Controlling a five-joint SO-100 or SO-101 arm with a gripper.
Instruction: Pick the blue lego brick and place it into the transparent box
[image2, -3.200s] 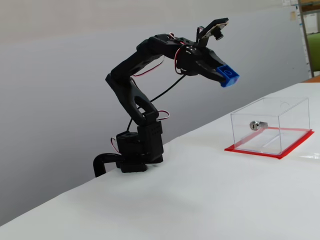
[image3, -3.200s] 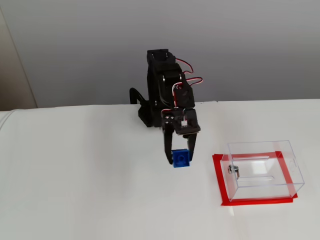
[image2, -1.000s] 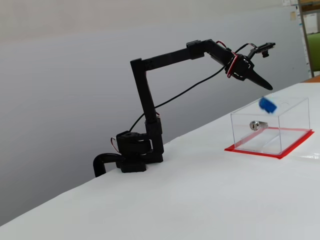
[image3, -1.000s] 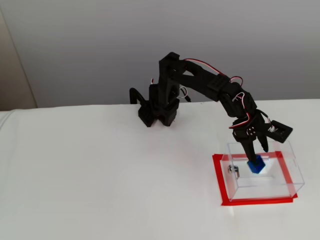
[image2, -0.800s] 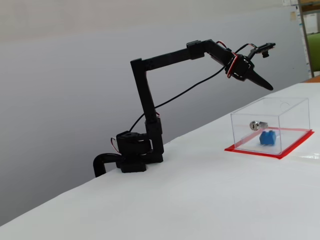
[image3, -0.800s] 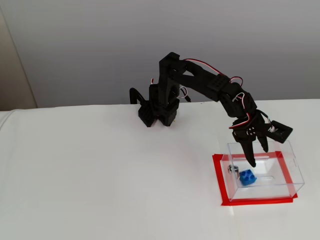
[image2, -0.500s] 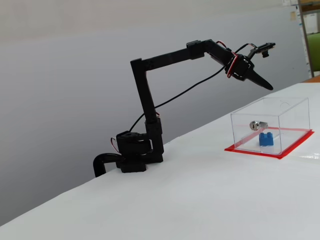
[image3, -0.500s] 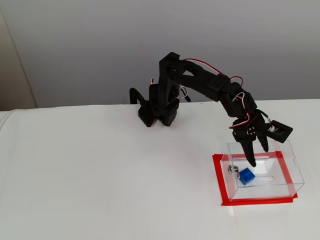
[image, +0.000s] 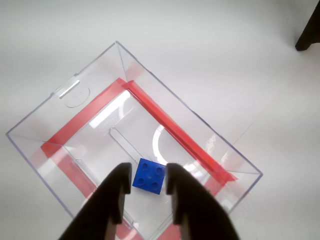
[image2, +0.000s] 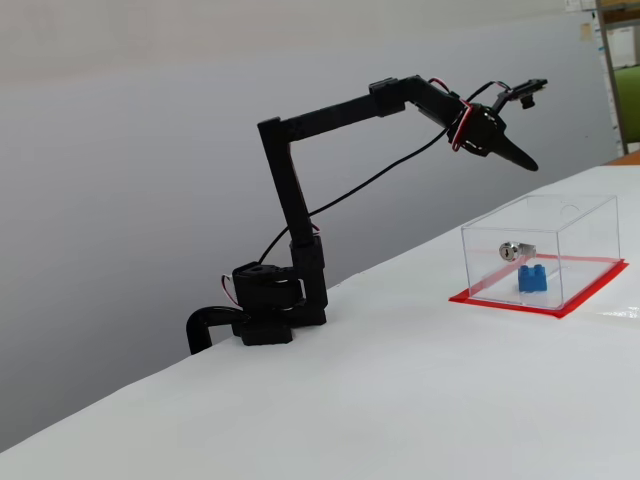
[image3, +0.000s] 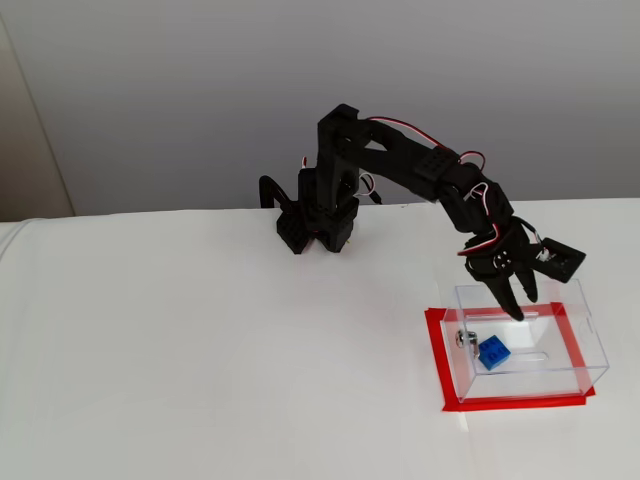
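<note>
Brick (image: 150, 176): blue, four studs up in the wrist view, lying on the floor of the box (image: 75, 125); we log it loose, touched by nothing. In both fixed views we find it inside the box as well (image2: 532, 279) (image3: 493, 352), near the wall that carries a small silver fitting (image2: 513, 250) (image3: 465, 339). Box: clear walls, open top, standing on a red base edge (image2: 505, 301) on the white worktop (image2: 400, 400); we mark its clear wall in both fixed views (image2: 585, 240) (image3: 570, 345). Gripper (image: 145, 200): black, two fingers, parted to a narrow gap and holding nothing; in the wrist view we see the brick through that gap, well below the fingertips. In a fixed view the gripper (image2: 525, 160) hangs in the air above the box, apart from its rim; in the other (image3: 514, 305) its tips point down over the box's far edge. Arm (image2: 300, 130): black, red and white wires along it, reaching out from its base (image2: 270, 310) at the worktop's edge. Backdrop: plain grey wall (image2: 120, 180).
</note>
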